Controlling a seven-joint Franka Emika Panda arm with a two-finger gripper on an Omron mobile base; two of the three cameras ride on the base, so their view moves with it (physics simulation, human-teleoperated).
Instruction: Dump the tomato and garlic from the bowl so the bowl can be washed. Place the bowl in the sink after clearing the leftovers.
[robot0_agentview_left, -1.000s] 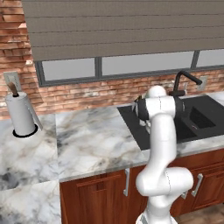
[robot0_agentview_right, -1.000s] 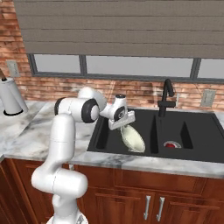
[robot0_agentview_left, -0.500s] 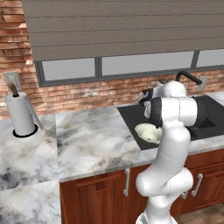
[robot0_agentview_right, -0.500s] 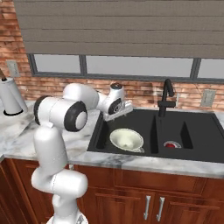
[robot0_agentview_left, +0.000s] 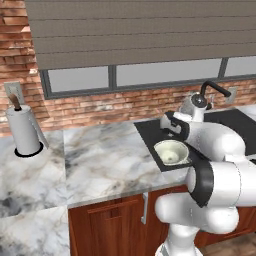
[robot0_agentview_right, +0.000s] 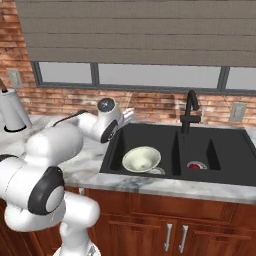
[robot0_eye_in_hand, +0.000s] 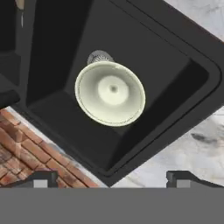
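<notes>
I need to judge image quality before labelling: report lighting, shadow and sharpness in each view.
Left base view: flat, even light, the bowl slightly soft in the sink. Right base view: same even light, no glare, only a faint shadow beside the bowl. Hand view: the bowl evenly lit; brick at the lower left looks blurry.

two base views from behind, hand view straight down, all sharing the sink (robot0_agentview_right: 165, 150) and bowl (robot0_eye_in_hand: 110, 92)

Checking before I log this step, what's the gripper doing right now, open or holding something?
Gripper: open, holding nothing; the bowl lies free in the sink basin.
</notes>
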